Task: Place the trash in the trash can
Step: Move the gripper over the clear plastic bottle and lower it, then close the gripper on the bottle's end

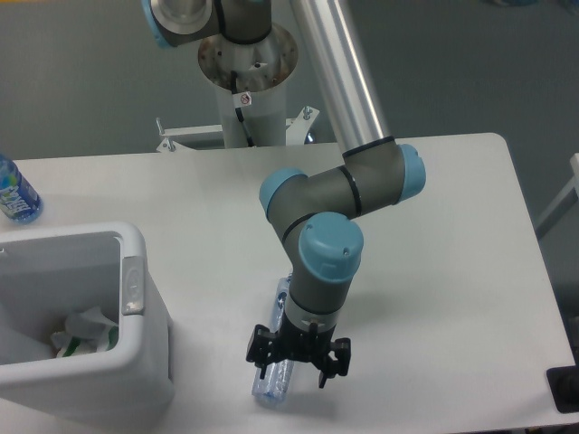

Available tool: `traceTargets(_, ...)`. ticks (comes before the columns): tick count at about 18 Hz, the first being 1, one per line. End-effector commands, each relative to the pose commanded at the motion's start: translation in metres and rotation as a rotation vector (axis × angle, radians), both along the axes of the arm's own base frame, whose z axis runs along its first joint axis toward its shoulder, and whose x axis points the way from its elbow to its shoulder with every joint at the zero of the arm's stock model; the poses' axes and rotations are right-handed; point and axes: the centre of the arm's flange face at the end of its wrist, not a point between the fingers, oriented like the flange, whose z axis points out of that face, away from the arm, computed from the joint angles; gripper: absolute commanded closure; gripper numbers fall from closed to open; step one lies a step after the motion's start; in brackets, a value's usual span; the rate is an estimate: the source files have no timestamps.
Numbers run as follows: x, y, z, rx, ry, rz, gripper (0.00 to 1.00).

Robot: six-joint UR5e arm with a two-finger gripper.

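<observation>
A crushed clear plastic bottle [272,383] lies on the white table near its front edge, mostly covered by my arm. My gripper [291,372] has come down over the bottle's middle, its fingers open and still above it. The white trash can [136,334] stands at the front left. A crumpled white paper packet [83,329] rests inside the can.
A bottle of blue liquid [15,192] stands at the far left edge of the table. The robot's base column [244,54] rises behind the table. A dark object [564,389] sits at the front right corner.
</observation>
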Motion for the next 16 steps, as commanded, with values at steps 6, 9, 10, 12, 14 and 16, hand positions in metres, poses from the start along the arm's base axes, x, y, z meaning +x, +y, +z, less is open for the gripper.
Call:
traceTargets(6,0.020,0.011,-0.015,-0.051,0.026,-0.026,0.00)
traceTargets(9,0.026,0.012,-0.019,-0.058,0.019,-0.030,0.00)
traceTargets(10,0.027,0.012,-0.021,-0.061,0.019,-0.033,0.00)
traceTargets(12,0.026,0.011,-0.025,-0.072,0.021,-0.031,0.00)
traceTargets(14,0.026,0.010,-0.031,-0.084,0.020,-0.030,0.00)
traceTargets(16,0.026,0.011,-0.038,-0.093,0.017,-0.042,0.00)
